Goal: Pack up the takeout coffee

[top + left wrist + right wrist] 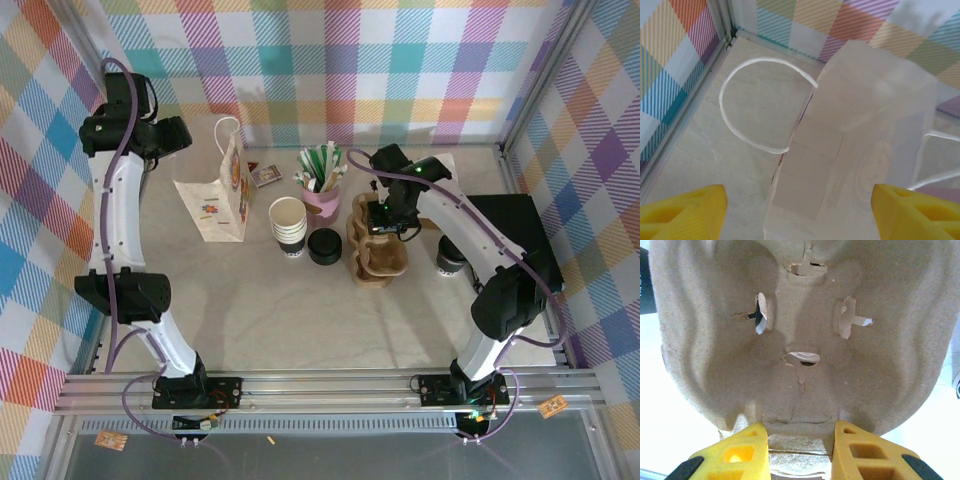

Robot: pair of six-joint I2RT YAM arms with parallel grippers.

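The coffee [449,262] stood on the surface [300,320] at 3 o'clock from the pulp tray [378,252], partly hidden behind the right arm. The right gripper [800,452] was clamped on the tray's narrow middle bridge, one finger on each side of it. The left gripper [800,215] hung by the open top of the bag [865,125], its fingers [682,212] wide apart and gripping nothing. Cups [288,225] and lids [325,245] sat at the tray's 9 o'clock, between tray and bag.

Pastel plaid walls [330,60] on three sides; pale marbled tabletop [300,320]; aluminium rail [330,385] along near edge
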